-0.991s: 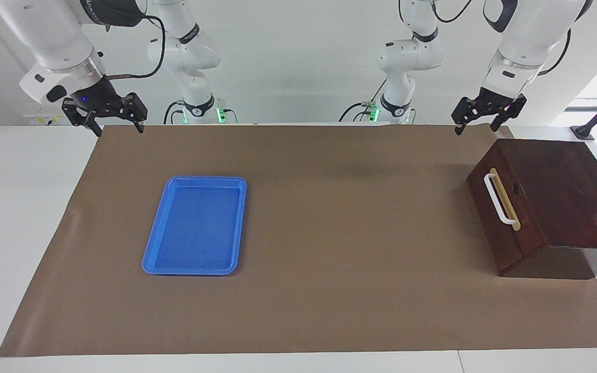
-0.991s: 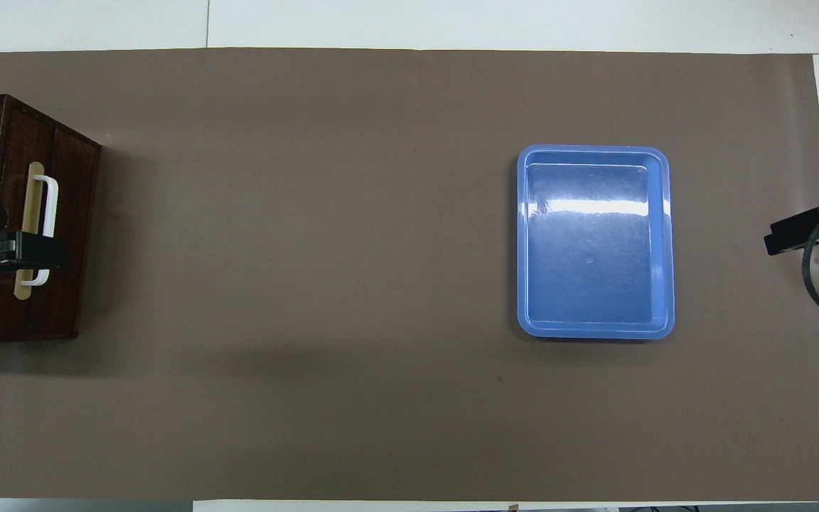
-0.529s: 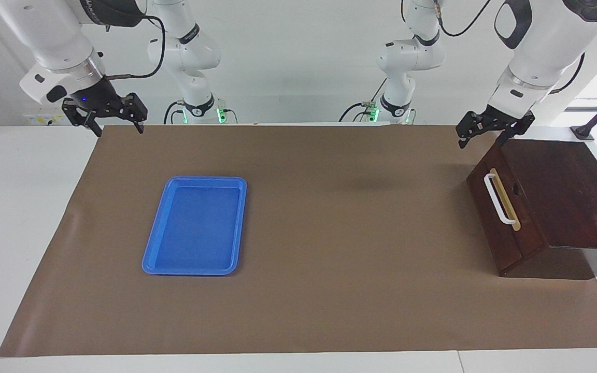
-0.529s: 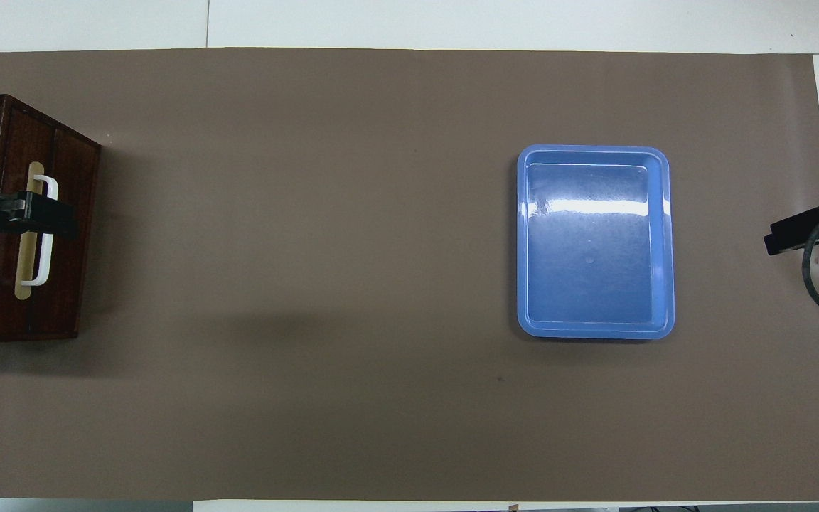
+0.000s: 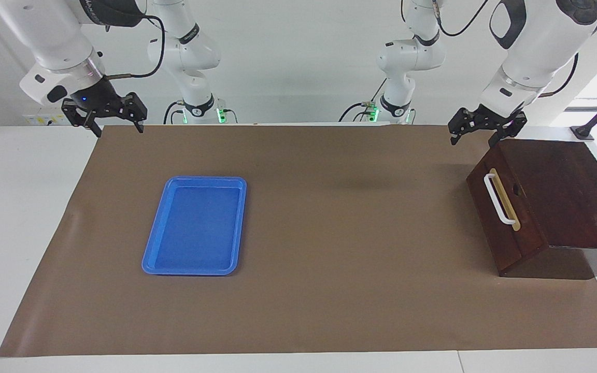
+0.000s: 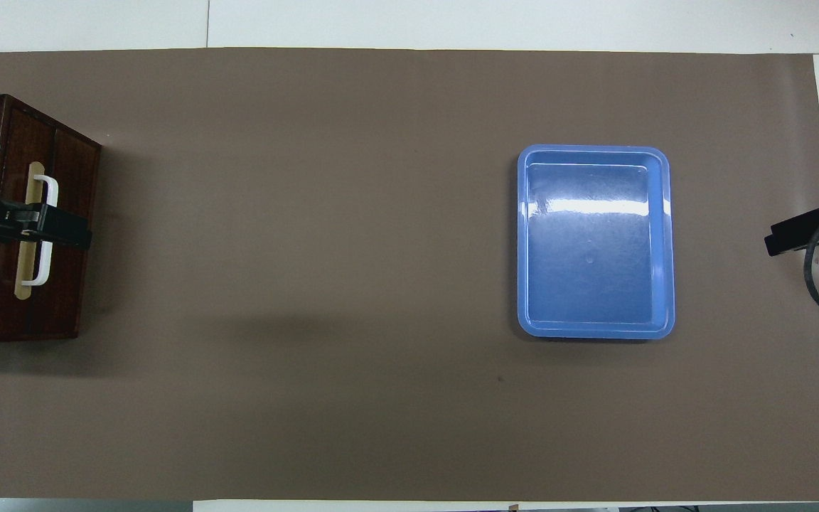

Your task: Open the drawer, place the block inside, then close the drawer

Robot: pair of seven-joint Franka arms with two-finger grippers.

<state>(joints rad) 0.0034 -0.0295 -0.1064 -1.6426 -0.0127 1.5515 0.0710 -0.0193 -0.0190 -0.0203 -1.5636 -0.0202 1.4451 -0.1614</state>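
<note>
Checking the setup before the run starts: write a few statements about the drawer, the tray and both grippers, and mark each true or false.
1. The drawer is shut. True.
2. A yellow block lies in the blue tray. False: the tray is empty and no block is in view.
3. The left gripper is clamped on the white handle. False: it hangs open in the air above and in front of the handle, touching nothing.
4. The right gripper is open and holds nothing. True; it waits over the brown mat's edge at its own end.
</note>
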